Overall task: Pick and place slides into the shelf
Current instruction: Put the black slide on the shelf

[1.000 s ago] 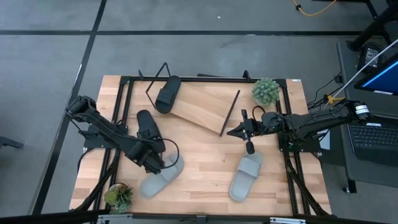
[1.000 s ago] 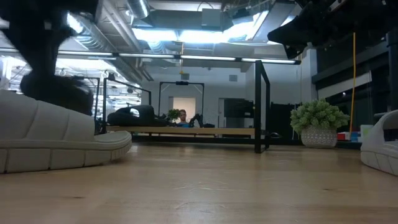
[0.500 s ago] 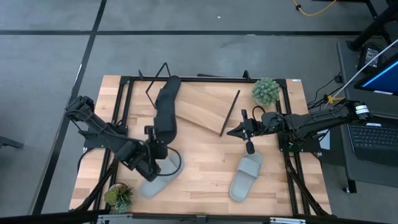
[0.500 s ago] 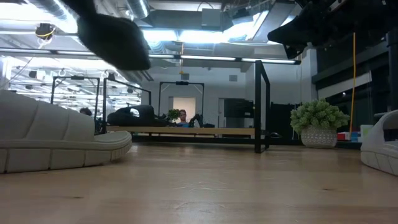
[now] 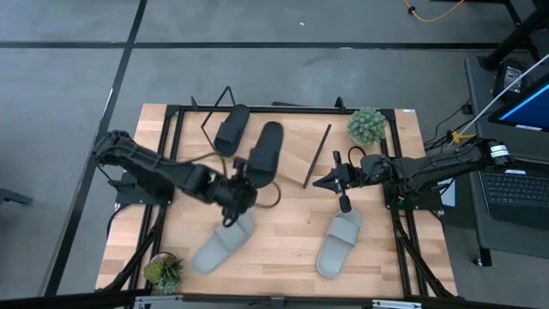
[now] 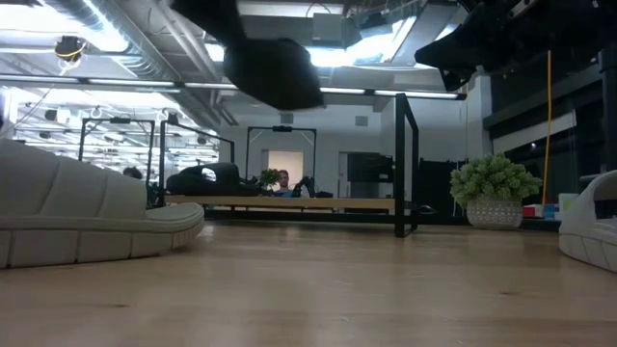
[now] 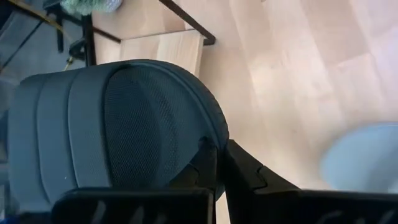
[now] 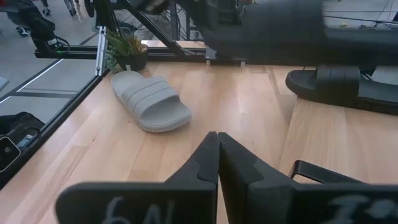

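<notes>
My left gripper (image 5: 246, 183) is at the table's middle, shut on a black slide (image 5: 265, 150) that hangs in the air over the near edge of the shelf (image 5: 287, 142). The low view shows this slide (image 6: 275, 72) high above the table. The shelf is a tilted light-wood board on black wire legs. A second black slide (image 5: 230, 129) lies on the shelf's left end. Two grey slides rest sole-down on the table, one (image 5: 221, 245) near my left gripper and one (image 5: 340, 242) below my right gripper (image 5: 343, 187), which is shut and touches nothing. My left gripper pinches the black slide between its two fingers (image 7: 208, 163) at the rim of the end nearest to it (image 7: 205, 134). The slide is lifted clear and reaches away from the fingers toward the table's far edge, its footbed (image 7: 149, 118) facing the wrist camera.
A small potted plant (image 5: 367, 126) stands at the shelf's far right corner, another (image 5: 163, 270) at the table's near left corner. A black frame (image 5: 257, 109) runs around the table top. Bare wood lies between the two grey slides. A person shows far off in the room (image 6: 282, 179).
My left gripper has swung from the table's left side toward the middle and the far edge, carrying the black slide. The slide has risen and moved right, from beside the left grey slide to above the shelf board. My right arm kept still.
</notes>
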Robot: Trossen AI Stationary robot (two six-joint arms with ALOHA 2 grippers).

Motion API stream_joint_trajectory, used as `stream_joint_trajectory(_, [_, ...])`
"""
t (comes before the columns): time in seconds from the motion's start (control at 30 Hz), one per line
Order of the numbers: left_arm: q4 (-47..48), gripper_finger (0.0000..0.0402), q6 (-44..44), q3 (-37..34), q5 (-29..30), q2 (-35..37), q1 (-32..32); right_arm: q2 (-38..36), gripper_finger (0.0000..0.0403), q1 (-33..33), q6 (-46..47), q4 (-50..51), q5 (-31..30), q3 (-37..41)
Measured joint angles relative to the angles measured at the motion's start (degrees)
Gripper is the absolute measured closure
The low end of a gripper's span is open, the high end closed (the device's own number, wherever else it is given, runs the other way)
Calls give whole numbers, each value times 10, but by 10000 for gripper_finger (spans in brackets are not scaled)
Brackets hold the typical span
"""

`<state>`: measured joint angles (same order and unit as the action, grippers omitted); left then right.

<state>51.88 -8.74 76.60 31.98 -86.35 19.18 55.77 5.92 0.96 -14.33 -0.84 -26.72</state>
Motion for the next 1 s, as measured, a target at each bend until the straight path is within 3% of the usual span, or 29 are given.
stream_joint_trajectory(0.3, [-64, 399, -88, -66, -18, 0, -106, 0, 395, 0, -2, 0, 0, 0])
stream_joint_trajectory(0.43, [-111, 399, -113, -108, -67, 0, -146, 0, 395, 0, -14, 0, 0, 0])
stream_joint_trajectory(1.0, [-230, 399, -215, -199, -156, 0, -262, 0, 395, 0, -14, 0, 0, 0])
